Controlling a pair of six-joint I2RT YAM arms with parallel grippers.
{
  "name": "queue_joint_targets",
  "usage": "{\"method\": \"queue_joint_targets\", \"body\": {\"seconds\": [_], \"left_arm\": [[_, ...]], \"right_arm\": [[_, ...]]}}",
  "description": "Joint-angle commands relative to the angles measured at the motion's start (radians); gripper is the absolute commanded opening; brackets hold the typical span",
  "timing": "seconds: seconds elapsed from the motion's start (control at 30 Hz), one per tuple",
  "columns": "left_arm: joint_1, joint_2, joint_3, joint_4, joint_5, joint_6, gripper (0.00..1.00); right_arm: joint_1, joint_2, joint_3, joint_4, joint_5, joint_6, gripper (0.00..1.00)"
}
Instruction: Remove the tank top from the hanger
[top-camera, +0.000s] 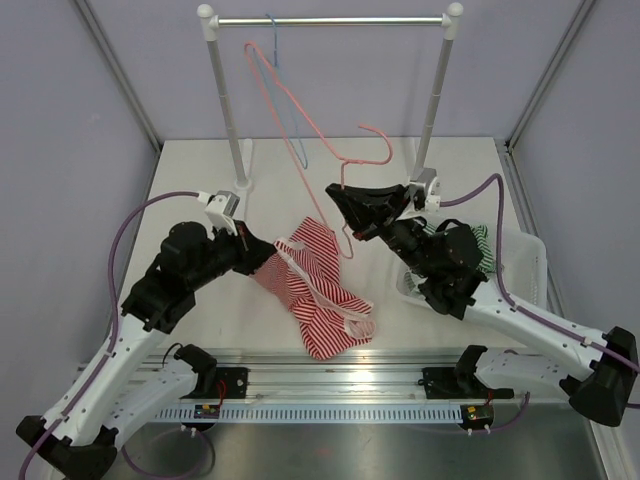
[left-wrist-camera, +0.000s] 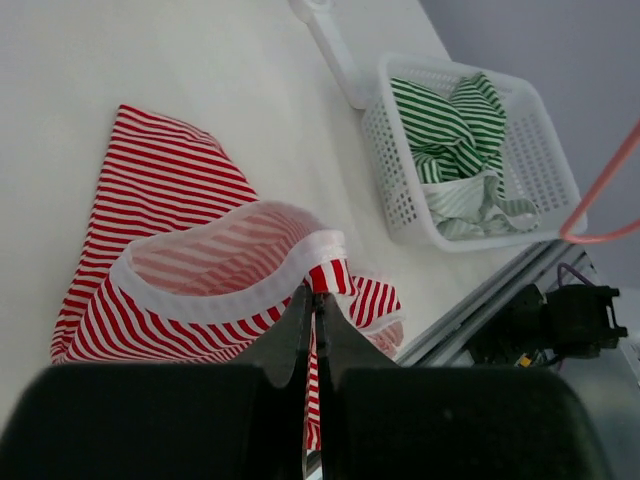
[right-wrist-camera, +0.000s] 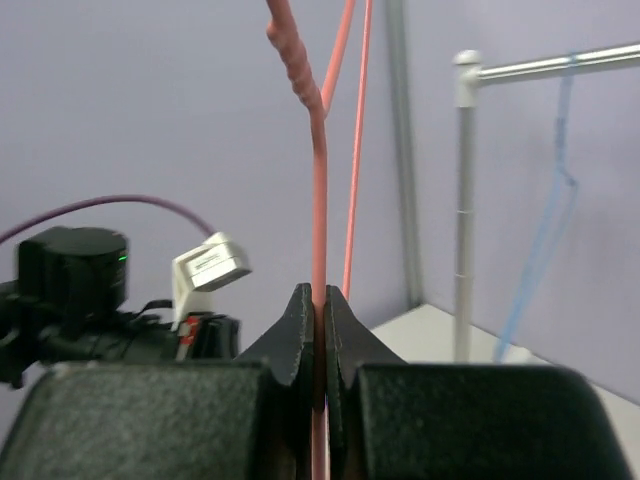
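Observation:
The red-and-white striped tank top (top-camera: 318, 290) lies crumpled on the table, off the hanger. My left gripper (top-camera: 268, 252) is shut on its white-trimmed edge; the left wrist view shows the striped cloth (left-wrist-camera: 200, 270) pinched between the jaws of the left gripper (left-wrist-camera: 314, 300). The pink wire hanger (top-camera: 300, 105) is bare and tilted in the air above the table. My right gripper (top-camera: 345, 197) is shut on one of its shoulder wires. In the right wrist view the pink wire (right-wrist-camera: 320, 180) runs up from between the closed jaws of the right gripper (right-wrist-camera: 319, 300).
A clothes rail (top-camera: 330, 20) on two white posts stands at the back, with a blue hanger (top-camera: 285, 90) on it. A white basket (top-camera: 520, 265) with green-striped clothes (left-wrist-camera: 450, 130) sits at the right. A metal rail (top-camera: 340, 380) runs along the table's front edge.

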Motion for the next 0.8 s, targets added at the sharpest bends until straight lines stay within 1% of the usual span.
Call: {"method": "queue_joint_targets", "body": {"seconds": [0.0, 0.03, 0.07, 0.1, 0.13, 0.17, 0.23, 0.27, 0.3, 0.33, 0.37, 0.4, 0.43, 0.47, 0.5, 0.53, 0.57, 0.6, 0.67, 0.7, 0.73, 0.77], "left_arm": [[0.000, 0.012, 0.025, -0.062, -0.139, -0.015, 0.00], [0.000, 0.020, 0.044, -0.090, -0.180, -0.014, 0.00], [0.000, 0.038, 0.051, -0.136, -0.244, -0.012, 0.00], [0.000, 0.049, 0.059, -0.156, -0.300, -0.012, 0.00], [0.000, 0.063, 0.071, -0.173, -0.344, -0.008, 0.00], [0.000, 0.075, 0.081, -0.194, -0.349, -0.003, 0.00], [0.000, 0.116, 0.101, -0.208, -0.330, 0.012, 0.01], [0.000, 0.124, 0.105, -0.207, -0.320, 0.014, 0.08], [0.000, 0.135, 0.111, -0.208, -0.313, 0.015, 0.15], [0.000, 0.135, 0.117, -0.210, -0.310, 0.020, 0.23], [0.000, 0.135, 0.131, -0.218, -0.306, 0.021, 0.46], [-0.002, 0.133, 0.143, -0.227, -0.311, 0.026, 0.59], [-0.002, 0.132, 0.156, -0.239, -0.319, 0.035, 0.70], [-0.002, 0.130, 0.182, -0.274, -0.335, 0.043, 0.80], [-0.002, 0.127, 0.191, -0.290, -0.346, 0.052, 0.85], [-0.002, 0.115, 0.200, -0.305, -0.358, 0.067, 0.90], [-0.002, 0.106, 0.217, -0.336, -0.384, 0.074, 0.99], [-0.002, 0.097, 0.223, -0.351, -0.395, 0.080, 0.99], [-0.002, 0.066, 0.231, -0.382, -0.405, 0.103, 0.99], [-0.002, 0.054, 0.233, -0.391, -0.405, 0.110, 0.99], [-0.002, 0.040, 0.230, -0.394, -0.399, 0.127, 0.99], [-0.002, 0.009, 0.225, -0.397, -0.392, 0.136, 0.99]], "right_arm": [[0.005, -0.096, 0.066, -0.021, 0.279, -0.092, 0.00], [0.005, -0.111, 0.145, -0.309, 0.297, -0.096, 0.00], [0.005, -0.118, 0.185, -0.438, 0.386, -0.044, 0.00], [0.007, -0.121, 0.263, -0.557, 0.441, -0.004, 0.00], [0.005, -0.118, 0.298, -0.770, 0.483, 0.024, 0.00], [0.005, -0.113, 0.324, -0.848, 0.542, 0.056, 0.00], [0.005, -0.096, 0.397, -1.031, 0.592, 0.081, 0.00], [0.005, -0.089, 0.416, -1.068, 0.638, 0.090, 0.00], [0.007, -0.061, 0.469, -1.103, 0.665, 0.087, 0.00], [0.004, -0.043, 0.502, -1.171, 0.687, 0.087, 0.00], [0.002, 0.005, 0.538, -1.206, 0.719, 0.076, 0.00], [-0.002, 0.028, 0.616, -1.238, 0.727, 0.074, 0.00], [-0.031, 0.054, 0.658, -1.297, 0.728, 0.076, 0.00], [-0.054, 0.082, 0.701, -1.323, 0.692, 0.079, 0.00], [-0.085, 0.135, 0.780, -1.347, 0.651, 0.085, 0.00], [-0.132, 0.163, 0.821, -1.392, 0.599, 0.094, 0.00], [-0.206, 0.219, 0.859, -1.407, 0.505, 0.108, 0.00], [-0.229, 0.249, 0.923, -1.417, 0.488, 0.101, 0.00], [-0.270, 0.336, 0.992, -1.437, 0.463, 0.067, 0.00], [-0.289, 0.367, 1.073, -1.446, 0.440, 0.061, 0.00], [-0.307, 0.401, 1.117, -1.470, 0.426, 0.058, 0.00], [-0.355, 0.469, 1.163, -1.481, 0.397, 0.050, 0.00]]}}
